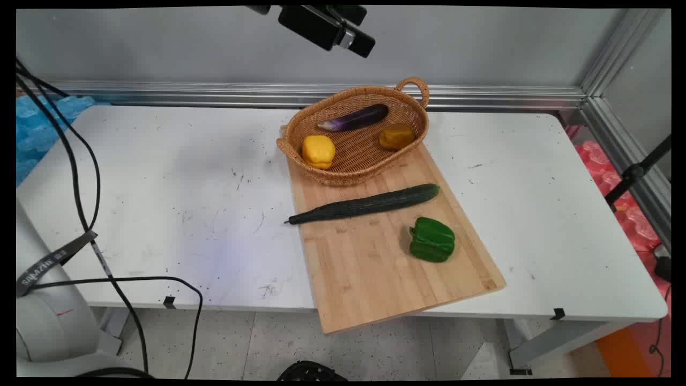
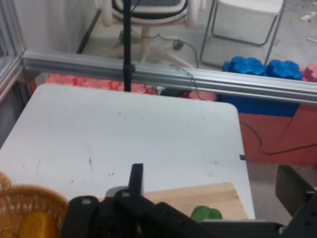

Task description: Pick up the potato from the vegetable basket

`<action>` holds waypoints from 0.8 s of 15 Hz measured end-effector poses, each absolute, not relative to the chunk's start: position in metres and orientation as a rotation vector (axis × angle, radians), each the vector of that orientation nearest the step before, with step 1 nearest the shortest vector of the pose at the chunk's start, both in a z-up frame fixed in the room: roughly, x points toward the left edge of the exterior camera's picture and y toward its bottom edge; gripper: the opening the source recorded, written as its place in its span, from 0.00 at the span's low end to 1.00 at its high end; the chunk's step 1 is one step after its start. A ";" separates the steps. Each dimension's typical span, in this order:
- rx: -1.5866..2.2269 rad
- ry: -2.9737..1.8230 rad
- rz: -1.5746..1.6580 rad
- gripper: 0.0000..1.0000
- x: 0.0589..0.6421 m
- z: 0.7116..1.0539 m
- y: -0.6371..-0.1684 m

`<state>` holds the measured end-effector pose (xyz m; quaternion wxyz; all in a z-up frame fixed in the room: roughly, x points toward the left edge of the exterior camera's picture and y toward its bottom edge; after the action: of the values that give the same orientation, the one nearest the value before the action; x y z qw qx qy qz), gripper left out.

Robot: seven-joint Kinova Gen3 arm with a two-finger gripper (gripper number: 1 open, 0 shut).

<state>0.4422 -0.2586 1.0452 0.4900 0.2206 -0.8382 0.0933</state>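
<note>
Bamboo cutting board (image 1: 375, 257) lies far below the raised gripper (image 1: 327, 27), carrying a cucumber (image 1: 364, 203) and green pepper (image 1: 432, 239). Directly beneath the gripper sits the basket (image 1: 353, 161), holding an eggplant (image 1: 353, 118) and two yellow peppers. The gripper holds nothing; it is spread wide.

White table (image 1: 161, 177) filling mid frame, bamboo cutting board (image 1: 375, 268) lying right of centre, overhanging the lower edge
</note>
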 end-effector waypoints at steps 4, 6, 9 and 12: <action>0.622 -2.078 0.246 1.00 0.446 1.034 -0.277; 0.676 -2.103 0.267 1.00 0.448 1.025 -0.290; 0.733 -2.155 0.304 1.00 0.450 1.009 -0.314; 0.762 -2.209 0.336 1.00 0.450 0.989 -0.341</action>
<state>0.4503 -0.3406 0.9886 0.3805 0.2985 -0.8653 0.1316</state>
